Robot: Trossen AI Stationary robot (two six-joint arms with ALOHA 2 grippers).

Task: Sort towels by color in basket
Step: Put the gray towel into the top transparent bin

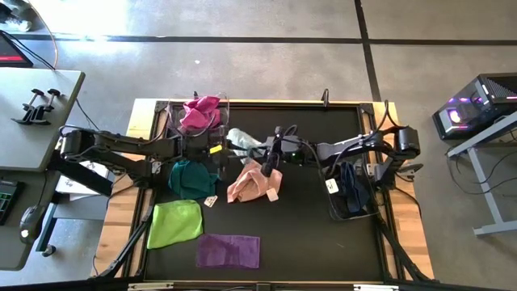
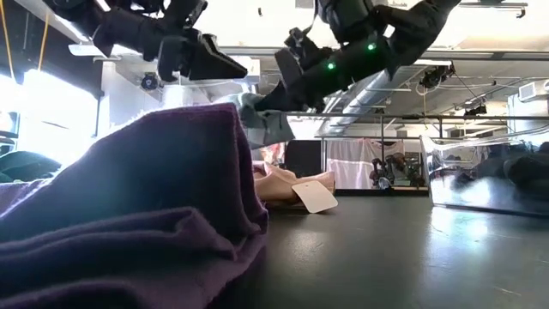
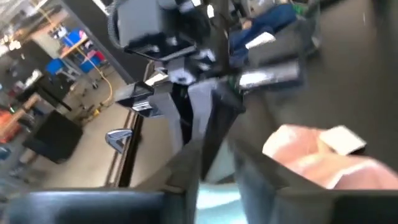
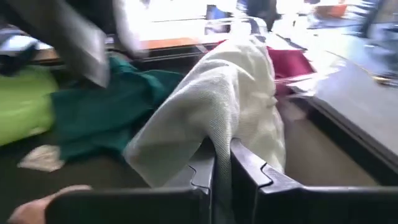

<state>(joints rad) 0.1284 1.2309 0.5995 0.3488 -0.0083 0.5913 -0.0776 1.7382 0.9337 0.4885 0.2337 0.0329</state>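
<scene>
Right tool (image 4: 221, 163) pinched tight on mint towel (image 4: 217, 106) – lifted above mat; left tool (image 1: 220, 150) beside it – spread unclear.

Mint towel (image 4: 217, 106), teal towel (image 1: 191, 178), lime towel (image 1: 175, 222), purple towel (image 1: 229, 250).

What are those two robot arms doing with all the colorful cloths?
They are sorting small towels by color. The right gripper has pinched a pale mint towel and holds it up over the middle of the black table. The left gripper is right beside it. A magenta towel sits in one clear basket and a navy towel in another. Peach-pink, dark teal, lime green and purple towels lie on the table.
</scene>
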